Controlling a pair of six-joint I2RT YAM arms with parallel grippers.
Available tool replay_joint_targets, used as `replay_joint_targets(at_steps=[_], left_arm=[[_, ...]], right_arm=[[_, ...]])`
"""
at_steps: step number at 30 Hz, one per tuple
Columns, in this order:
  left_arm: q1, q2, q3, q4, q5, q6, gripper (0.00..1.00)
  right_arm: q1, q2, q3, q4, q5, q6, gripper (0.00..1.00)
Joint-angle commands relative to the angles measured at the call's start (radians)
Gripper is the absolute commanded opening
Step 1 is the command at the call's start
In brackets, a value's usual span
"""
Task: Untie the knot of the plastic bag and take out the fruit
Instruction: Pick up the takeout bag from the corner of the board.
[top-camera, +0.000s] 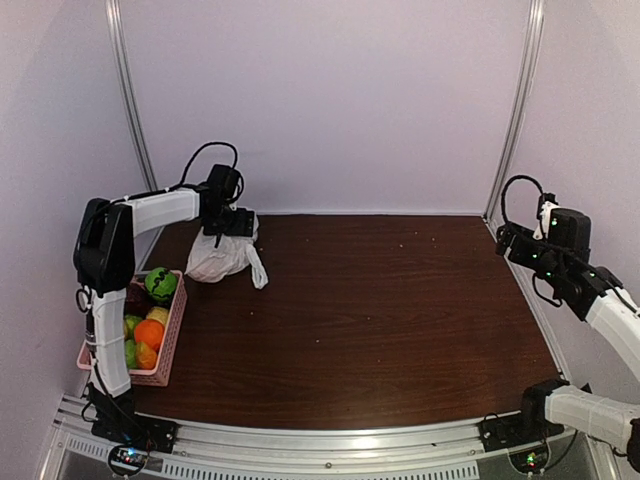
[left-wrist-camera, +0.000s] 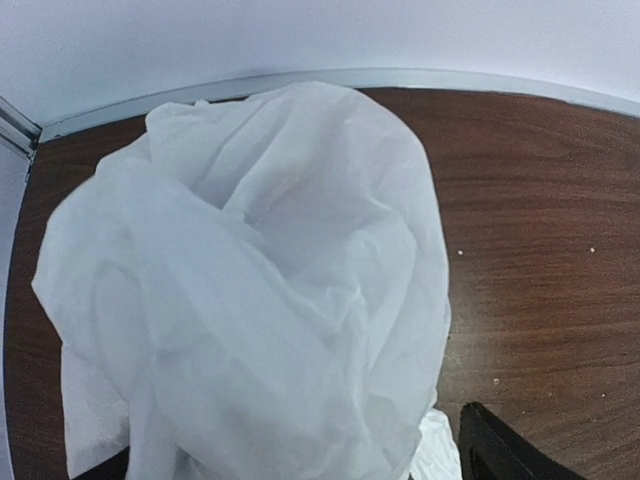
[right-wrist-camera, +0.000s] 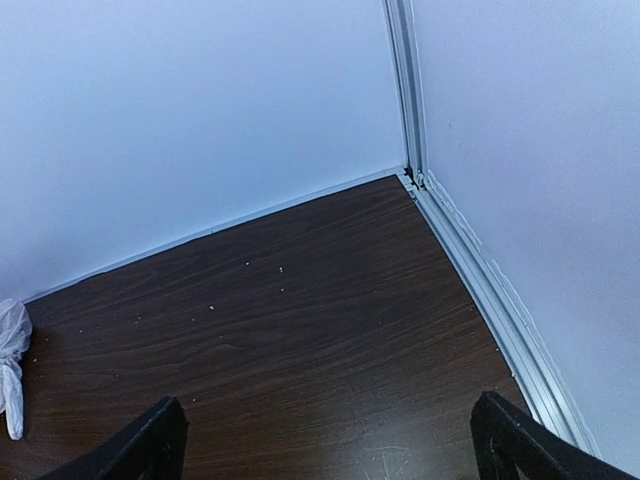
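The white, crinkly plastic bag lies at the back left of the table, with one loose handle strip trailing to its right. My left gripper hangs right over it. In the left wrist view the bag fills the left and middle of the frame and bulges between the wide-apart jaws of the left gripper, which stands open; only the right finger shows clearly. I cannot make out the knot. Fruit lies in the pink basket. My right gripper is open and empty at the far right.
The pink basket sits at the left edge, just in front of the bag, holding a green, an orange and yellowish fruit. Walls and metal rails close the table at the back and sides. The bag's edge shows at the far left of the right wrist view.
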Motion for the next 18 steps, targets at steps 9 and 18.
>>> replay_joint_targets(at_steps=[9,18], left_arm=[[-0.04,0.131,0.047,-0.065,-0.22,0.11,0.72],[-0.054,0.066,0.014,-0.021,-0.194,0.108,0.18]], right_arm=[[-0.008,0.02,0.007,0.039,-0.021,0.035,1.0],[-0.009,0.016,0.011,0.029,-0.014,0.048,1.0]])
